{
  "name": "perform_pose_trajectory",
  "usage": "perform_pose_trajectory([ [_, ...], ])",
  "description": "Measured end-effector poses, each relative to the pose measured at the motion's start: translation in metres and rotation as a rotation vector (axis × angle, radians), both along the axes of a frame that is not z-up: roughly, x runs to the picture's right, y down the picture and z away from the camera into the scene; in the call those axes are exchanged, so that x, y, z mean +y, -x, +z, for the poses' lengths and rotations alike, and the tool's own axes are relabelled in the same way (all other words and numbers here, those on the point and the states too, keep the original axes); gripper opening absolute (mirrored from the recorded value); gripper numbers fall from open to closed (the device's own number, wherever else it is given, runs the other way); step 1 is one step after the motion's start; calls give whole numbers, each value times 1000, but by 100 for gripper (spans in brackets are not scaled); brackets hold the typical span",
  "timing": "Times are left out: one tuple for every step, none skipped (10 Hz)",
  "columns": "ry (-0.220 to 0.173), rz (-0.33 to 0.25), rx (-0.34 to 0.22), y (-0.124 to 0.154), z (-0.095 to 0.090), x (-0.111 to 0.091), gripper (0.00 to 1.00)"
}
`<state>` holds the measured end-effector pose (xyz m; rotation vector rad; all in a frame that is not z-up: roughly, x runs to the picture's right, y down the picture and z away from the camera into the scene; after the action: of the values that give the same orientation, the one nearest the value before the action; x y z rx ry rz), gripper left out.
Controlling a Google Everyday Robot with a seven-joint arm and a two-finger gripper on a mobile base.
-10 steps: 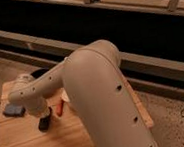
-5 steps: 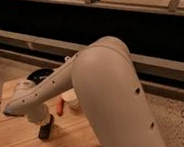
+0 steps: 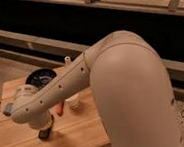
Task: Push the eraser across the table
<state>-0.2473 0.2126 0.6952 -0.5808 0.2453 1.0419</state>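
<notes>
White arm reaches down and left over the table [image 3: 85, 131]. Gripper [image 3: 43, 127] is low at the arm's end, near the table's front-left part; whether the claw is apart or together, cannot tell. Small dark block at its tip, down on the wood, is probably the eraser [image 3: 44, 135]; it cannot be told apart from the gripper's own end. Red pen [image 3: 60, 108] lies just right of it, white cup [image 3: 73, 102] beside the pen. Dark round dish [image 3: 39, 77] sits at the back, blue-grey pad [image 3: 7, 108] at the left edge.
</notes>
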Motion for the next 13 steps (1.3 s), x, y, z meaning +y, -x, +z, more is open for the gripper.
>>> perform_pose_trajectory([
  [-3,-5,13,-3,2,1,0],
  [-16,-18,30,-5,6,-1,0],
  [-40,-38,57,-6,12,-10,0],
  [-63,-61,83,-6,18,-18,0],
  [-84,-85,116,-6,26,-27,0],
  [-101,-119,152,-8,35,-33,0],
  [-115,-165,200,-11,47,-37,0],
  [-120,-185,222,-12,53,-37,0],
  [-109,-212,261,-14,66,-33,0],
  [-99,-221,281,-14,73,-30,0],
  [-89,-226,281,-7,78,-24,0],
  [-75,-229,271,5,82,-17,0],
  [-66,-228,258,13,82,-12,0],
])
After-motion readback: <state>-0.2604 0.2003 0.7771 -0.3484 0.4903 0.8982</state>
